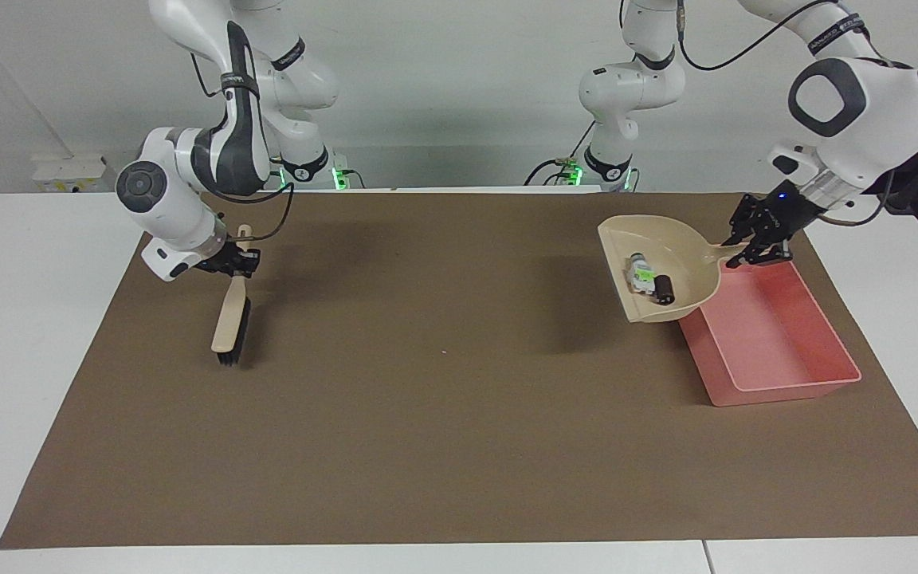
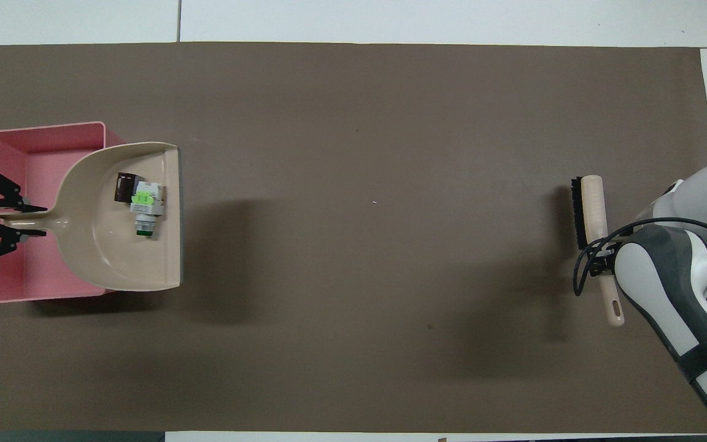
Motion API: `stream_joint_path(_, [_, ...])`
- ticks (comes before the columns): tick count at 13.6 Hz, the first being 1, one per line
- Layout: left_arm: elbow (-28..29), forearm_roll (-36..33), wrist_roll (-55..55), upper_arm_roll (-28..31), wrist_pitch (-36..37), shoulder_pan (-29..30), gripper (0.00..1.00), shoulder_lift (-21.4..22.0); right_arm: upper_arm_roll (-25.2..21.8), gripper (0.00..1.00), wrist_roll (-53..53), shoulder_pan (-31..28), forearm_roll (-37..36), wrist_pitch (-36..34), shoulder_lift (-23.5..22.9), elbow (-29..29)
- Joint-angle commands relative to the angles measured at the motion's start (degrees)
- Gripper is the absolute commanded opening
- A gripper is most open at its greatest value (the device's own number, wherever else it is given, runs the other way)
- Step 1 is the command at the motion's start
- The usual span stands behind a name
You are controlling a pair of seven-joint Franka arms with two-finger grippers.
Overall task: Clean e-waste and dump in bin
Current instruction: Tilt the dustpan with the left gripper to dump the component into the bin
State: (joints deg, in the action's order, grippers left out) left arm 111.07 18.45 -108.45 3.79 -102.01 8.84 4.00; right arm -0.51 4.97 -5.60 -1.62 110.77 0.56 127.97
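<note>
The left gripper (image 1: 755,253) is clamped on the handle of the beige dustpan (image 1: 678,255), fingertips pinched tight on the thin stem, and holds the pan up in the air over the edge of the pink bin (image 1: 778,351) that faces the middle of the table. In the pan lie both pieces of e-waste, touching each other — the white part with green bits (image 1: 639,271) and the dark cylinder (image 1: 664,288); from the overhead view they sit toward the pan's open lip (image 2: 172,202), the cylinder (image 2: 123,187) closer to the handle. The bin rests on the brown mat (image 1: 443,414) at the left arm's end of the table, its floor bare.

The right gripper (image 1: 237,261) grips the handle of a brush (image 1: 229,323) at the right arm's end of the mat; how wide its fingers stand is hard to make out, but the brush hangs from them — bristles angled down, held above the mat.
</note>
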Motion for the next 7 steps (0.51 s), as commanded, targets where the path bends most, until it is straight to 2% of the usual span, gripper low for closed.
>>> stream_joint_path(1, [-5.5, 2.7, -5.0, -0.5, 3.9, 5.7, 0.00, -2.8, 0.7, 0.00, 3.2, -3.3, -0.9, 2.0, 0.1, 1.3])
stream_joint_path(3, [-9.3, 1.2, -7.2, -0.2, 5.4, 8.4, 0.00, -4.3, 0.8, 0.00, 3.3, -3.6, -0.9, 2.1, 0.1, 1.4])
stream_joint_path(7, [-18.5, -8.6, -11.2, -0.2, 8.3, 13.3, 0.00, -8.6, 0.8, 0.00, 3.0, -3.6, -0.9, 3.2, -0.4, 2.8])
